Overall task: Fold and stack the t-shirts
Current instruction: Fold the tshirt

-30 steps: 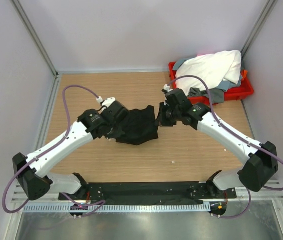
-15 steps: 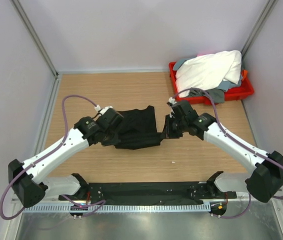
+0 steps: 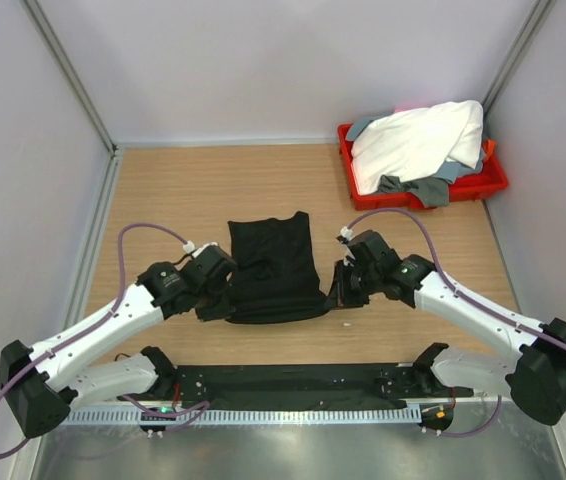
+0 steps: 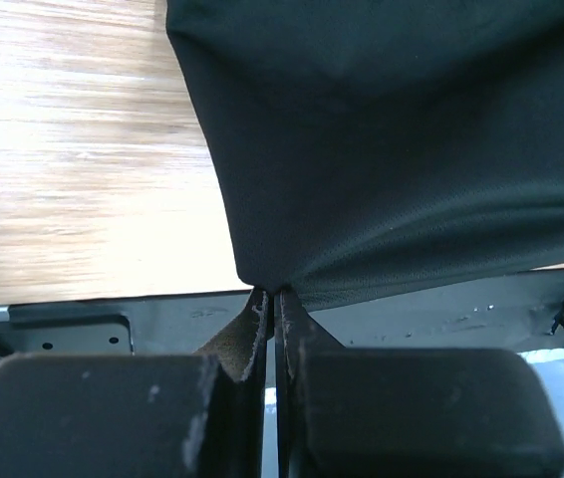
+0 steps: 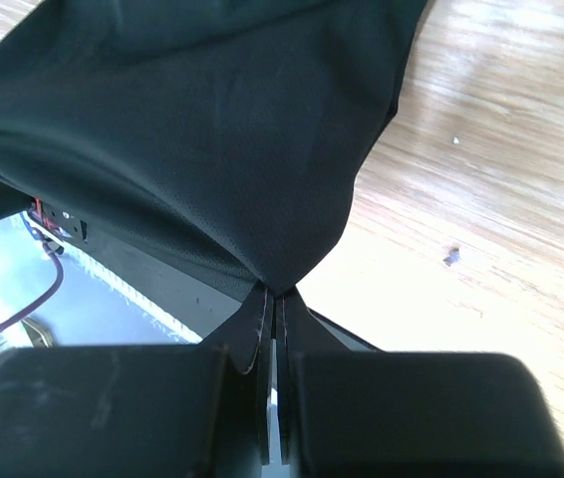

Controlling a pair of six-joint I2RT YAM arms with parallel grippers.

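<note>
The black t-shirt [image 3: 271,262] lies stretched on the wooden table between my two arms, folded narrow, its near edge lifted. My left gripper [image 3: 225,298] is shut on its near left corner; the cloth [image 4: 392,149] bunches into the tips of my left gripper [image 4: 273,291]. My right gripper [image 3: 335,290] is shut on the near right corner, the fabric [image 5: 212,129] pinched at the tips of my right gripper [image 5: 275,293]. A white t-shirt [image 3: 413,140] and a grey t-shirt [image 3: 418,188] are heaped in the tray at the back right.
The red tray [image 3: 493,180] sits in the far right corner against the wall. The black base rail [image 3: 293,382] runs along the table's near edge, in front of both grippers. Bare wood [image 3: 163,190] lies on the left.
Both grippers have pulled the black t-shirt toward the near edge and moved apart, so the crumpled shirt is now drawn out flat and long.
</note>
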